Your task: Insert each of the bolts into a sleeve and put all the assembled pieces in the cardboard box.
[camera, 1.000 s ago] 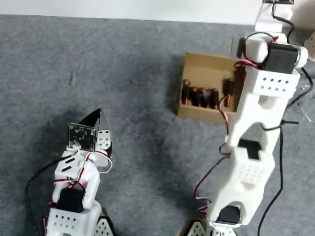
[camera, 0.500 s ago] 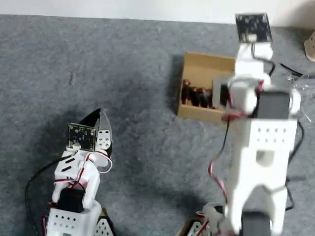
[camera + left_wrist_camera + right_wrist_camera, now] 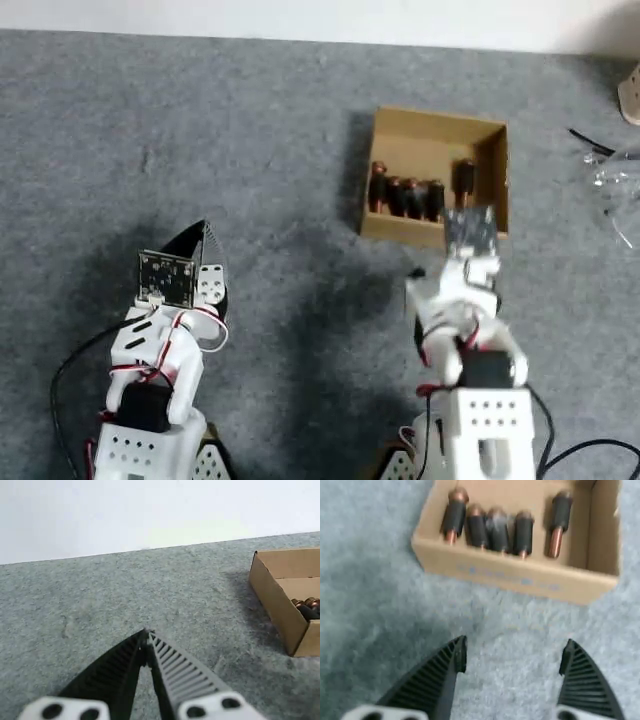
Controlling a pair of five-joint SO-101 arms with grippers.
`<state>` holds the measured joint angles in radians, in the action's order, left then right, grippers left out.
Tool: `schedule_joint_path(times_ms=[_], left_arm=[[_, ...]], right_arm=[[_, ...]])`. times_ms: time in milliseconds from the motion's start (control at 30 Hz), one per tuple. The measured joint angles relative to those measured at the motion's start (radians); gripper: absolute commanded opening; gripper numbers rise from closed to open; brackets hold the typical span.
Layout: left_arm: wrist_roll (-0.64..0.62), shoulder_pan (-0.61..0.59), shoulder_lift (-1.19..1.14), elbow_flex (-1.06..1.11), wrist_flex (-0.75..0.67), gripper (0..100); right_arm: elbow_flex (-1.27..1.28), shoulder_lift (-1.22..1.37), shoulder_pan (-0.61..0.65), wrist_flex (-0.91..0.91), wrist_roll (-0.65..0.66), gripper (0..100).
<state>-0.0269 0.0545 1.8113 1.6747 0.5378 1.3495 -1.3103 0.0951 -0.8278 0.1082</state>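
Note:
The cardboard box (image 3: 436,125) sits on the grey felt at the back right. Inside it lie several copper bolts in black sleeves (image 3: 405,195), a row of them side by side and one (image 3: 465,178) apart near the box's right wall. The right wrist view shows the same box (image 3: 520,575) and assembled pieces (image 3: 490,527) just beyond my right gripper (image 3: 512,655), which is open and empty over bare felt. My left gripper (image 3: 203,230) is held above the table at the front left, shut with nothing in it (image 3: 146,636). The box's corner (image 3: 280,605) appears in the left wrist view.
Grey felt (image 3: 250,150) covers the table up to a white wall at the back. Clear plastic bits and a dark wire (image 3: 605,165) lie at the right edge, beyond the box.
The right arm has come down and now hangs just in front of the box. The left arm has not moved.

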Motion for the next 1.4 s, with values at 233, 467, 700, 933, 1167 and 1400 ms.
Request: schedule_joint_path(times_ms=[233, 467, 700, 933, 1167, 1400], left_arm=[[0.000, 0.000, 0.000, 0.000, 0.000, 1], [0.002, 0.000, 0.000, 0.000, 0.000, 1], [0.002, 0.000, 0.000, 0.000, 0.000, 1], [0.002, 0.000, 0.000, 0.000, 0.153, 1], [0.000, -0.081, 0.000, 0.000, 0.493, 1], [0.002, -0.086, 0.000, 0.000, 0.647, 1]], right_arm=[[0.250, -0.318, -0.002, 0.009, 0.000, 27.1], [0.321, -0.491, 0.000, 0.011, -0.002, 27.1], [0.325, -0.422, 0.000, -0.025, -0.002, 27.1], [0.325, -0.408, 0.000, -0.233, -0.002, 27.1], [0.325, -0.422, 0.000, -0.245, -0.002, 27.1], [0.325, -0.422, 0.000, -0.245, -0.002, 27.1]])
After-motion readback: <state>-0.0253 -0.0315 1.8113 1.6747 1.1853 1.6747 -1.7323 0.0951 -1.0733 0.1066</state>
